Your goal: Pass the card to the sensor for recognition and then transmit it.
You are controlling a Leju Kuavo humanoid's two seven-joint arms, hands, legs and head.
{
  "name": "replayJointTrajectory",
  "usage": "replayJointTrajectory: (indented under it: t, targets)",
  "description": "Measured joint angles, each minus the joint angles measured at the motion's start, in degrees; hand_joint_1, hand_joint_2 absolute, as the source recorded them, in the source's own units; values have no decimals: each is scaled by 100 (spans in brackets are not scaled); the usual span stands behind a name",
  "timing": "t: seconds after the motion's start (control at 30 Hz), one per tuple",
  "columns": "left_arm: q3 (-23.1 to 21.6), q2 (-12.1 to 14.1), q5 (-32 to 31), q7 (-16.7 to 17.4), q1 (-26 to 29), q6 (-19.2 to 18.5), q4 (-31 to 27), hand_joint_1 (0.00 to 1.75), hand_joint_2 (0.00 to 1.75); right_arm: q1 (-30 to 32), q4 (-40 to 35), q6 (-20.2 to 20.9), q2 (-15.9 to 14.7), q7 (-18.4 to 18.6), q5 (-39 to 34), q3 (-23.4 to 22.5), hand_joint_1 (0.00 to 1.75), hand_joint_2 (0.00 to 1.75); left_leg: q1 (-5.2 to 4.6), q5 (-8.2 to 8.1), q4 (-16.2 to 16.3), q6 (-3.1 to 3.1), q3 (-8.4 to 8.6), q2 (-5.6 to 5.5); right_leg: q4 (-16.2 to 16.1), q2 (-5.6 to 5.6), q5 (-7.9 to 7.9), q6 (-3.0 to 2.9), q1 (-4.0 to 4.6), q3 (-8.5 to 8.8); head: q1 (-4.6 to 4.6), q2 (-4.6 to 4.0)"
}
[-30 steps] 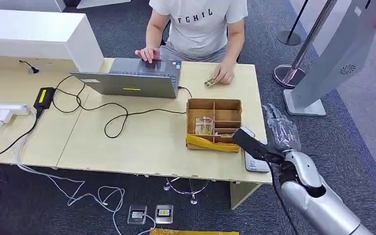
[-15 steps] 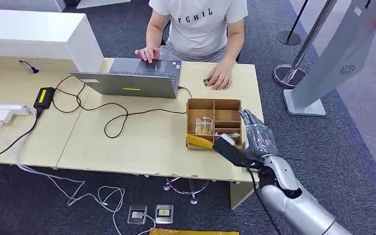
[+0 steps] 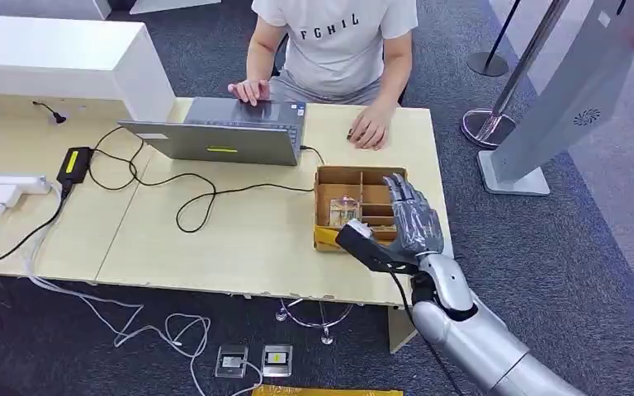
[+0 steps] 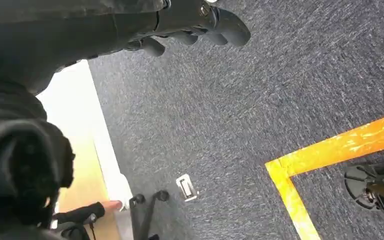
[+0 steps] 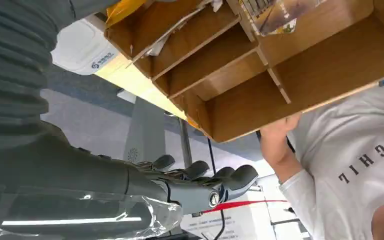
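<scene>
A brown cardboard divider box (image 3: 360, 171) stands near the table's right front. A card in a clear sleeve (image 3: 344, 213) stands in one of its left compartments, and the right wrist view shows that card (image 5: 280, 15) from close by. My right hand (image 3: 411, 221) hovers over the box's right side, fingers spread and holding nothing; its fingers (image 5: 200, 182) lie over the box's right compartments. A person's hand (image 3: 370, 130) lies flat on the table behind the box. My left hand (image 4: 195, 25) hangs over the carpet, empty.
A white flat device (image 5: 82, 50) lies beside the box at the table's edge. A person sits behind the table at an open laptop (image 3: 223, 136). Cables (image 3: 190, 202) and a power strip (image 3: 12, 183) cover the left half. A grey kiosk (image 3: 561, 99) and stanchions stand at the right.
My right hand has swung left and forward, from beyond the table's right edge to above the box. The person's hand has come down over the small card it was holding.
</scene>
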Motion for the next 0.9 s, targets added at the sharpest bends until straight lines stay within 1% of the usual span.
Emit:
replayJointTrajectory:
  t: [0.2, 0.4, 0.8, 0.9]
  targets:
    - [44, 0, -29, -13, 3, -9, 0, 0, 0, -31, 271, 22, 90, 18, 59, 74, 0, 175, 0, 0, 0, 0, 1, 1, 0, 0, 0, 0, 0, -1, 0, 0]
    - [52, 2, -77, -15, 4, -28, 0, 0, 0, -23, 387, 94, 87, 70, 358, 90, 0, 175, 0, 0, 0, 0, 2, 2, 0, 1, 0, 0, 0, -1, 0, 0]
    - [94, -7, 22, -112, 6, -4, 13, 0, 0, 9, 593, 109, 96, 155, 931, 17, 0, 175, 0, 0, 0, 0, 2, 2, 0, 1, 0, 0, 0, -1, 0, 0]
    - [146, -11, 35, -112, 10, -9, 46, 0, 0, 26, 680, 164, 107, 170, 1032, -59, 0, 175, 0, 0, 0, 0, 2, 3, 0, 1, 0, 0, 0, -1, 0, 0]
